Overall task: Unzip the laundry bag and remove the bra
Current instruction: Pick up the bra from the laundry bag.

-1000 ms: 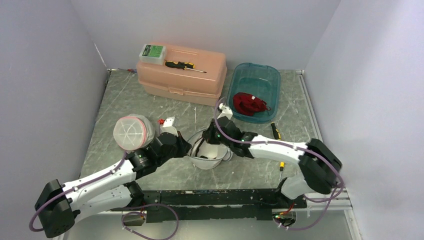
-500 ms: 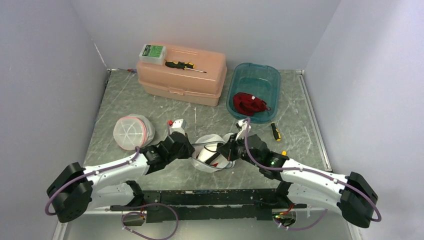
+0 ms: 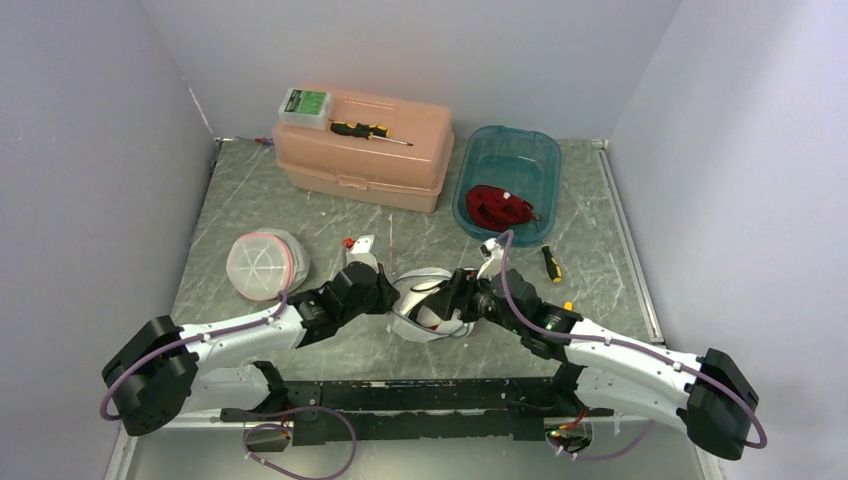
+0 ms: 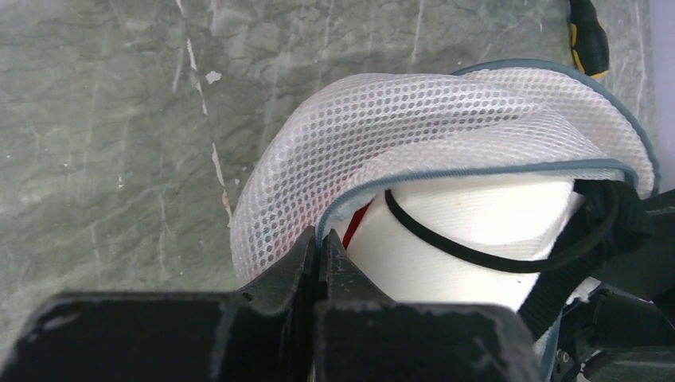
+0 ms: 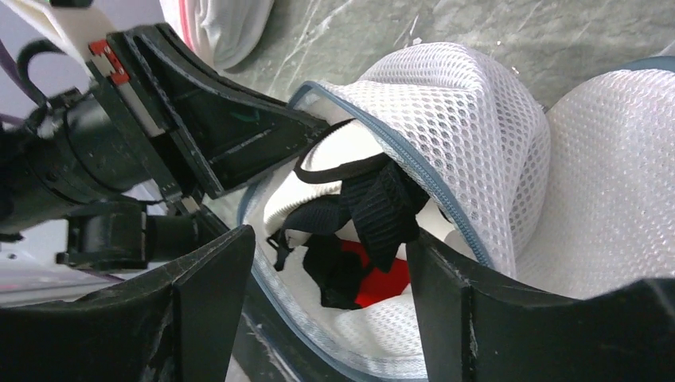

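Mesh laundry bag (image 3: 425,300) unzipped, bra (image 5: 350,239) inside it.
The bag lies in the middle of the bench (image 3: 300,200). The left claw (image 4: 322,255) is clenched on its rim; the right claw (image 5: 326,263) is released, jaws wide at the mouth. The bra looks soft and light. Better to take the bunched black straps (image 5: 374,203) than the smooth white cup (image 4: 477,231), which may slip.

top: high, rear, looking down | wrists: close-up, facing each other | shared: laundry bag (image 3: 416,284)
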`<state>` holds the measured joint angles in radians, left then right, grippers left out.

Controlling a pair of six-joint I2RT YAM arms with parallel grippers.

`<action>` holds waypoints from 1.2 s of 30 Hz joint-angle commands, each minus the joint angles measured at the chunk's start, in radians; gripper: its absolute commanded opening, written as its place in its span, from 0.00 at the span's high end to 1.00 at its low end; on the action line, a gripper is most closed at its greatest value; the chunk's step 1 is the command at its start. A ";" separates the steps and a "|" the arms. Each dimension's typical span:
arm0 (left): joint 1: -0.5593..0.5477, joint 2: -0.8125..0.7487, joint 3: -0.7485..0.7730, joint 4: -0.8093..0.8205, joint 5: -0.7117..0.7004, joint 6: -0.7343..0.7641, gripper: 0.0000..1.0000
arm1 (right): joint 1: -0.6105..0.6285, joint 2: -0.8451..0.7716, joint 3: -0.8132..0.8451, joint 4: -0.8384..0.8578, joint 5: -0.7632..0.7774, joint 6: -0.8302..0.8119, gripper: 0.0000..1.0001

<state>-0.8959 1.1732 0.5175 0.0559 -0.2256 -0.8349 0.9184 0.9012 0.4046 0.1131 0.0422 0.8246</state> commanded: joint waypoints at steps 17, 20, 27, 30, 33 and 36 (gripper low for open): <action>-0.126 0.028 0.029 0.060 -0.104 0.024 0.97 | 0.032 0.234 0.244 -0.273 0.112 0.307 0.26; -0.139 0.030 0.029 0.069 -0.110 0.026 0.97 | 0.039 0.276 0.259 -0.280 0.125 0.301 0.28; -0.176 0.044 0.041 0.076 -0.130 0.033 0.97 | 0.065 0.341 0.290 -0.255 0.121 0.300 0.30; -0.189 0.048 0.044 0.073 -0.140 0.033 0.97 | 0.070 0.356 0.294 -0.249 0.123 0.291 0.37; -0.199 0.039 0.046 0.064 -0.150 0.034 0.97 | 0.071 0.341 0.280 -0.244 0.132 0.277 0.55; -0.205 0.018 0.044 0.041 -0.167 0.030 0.97 | 0.071 0.299 0.274 -0.263 0.154 0.249 0.77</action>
<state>-1.0843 1.2144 0.5194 0.0864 -0.3660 -0.8062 0.9867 1.2480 0.6647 -0.1505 0.1490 1.1095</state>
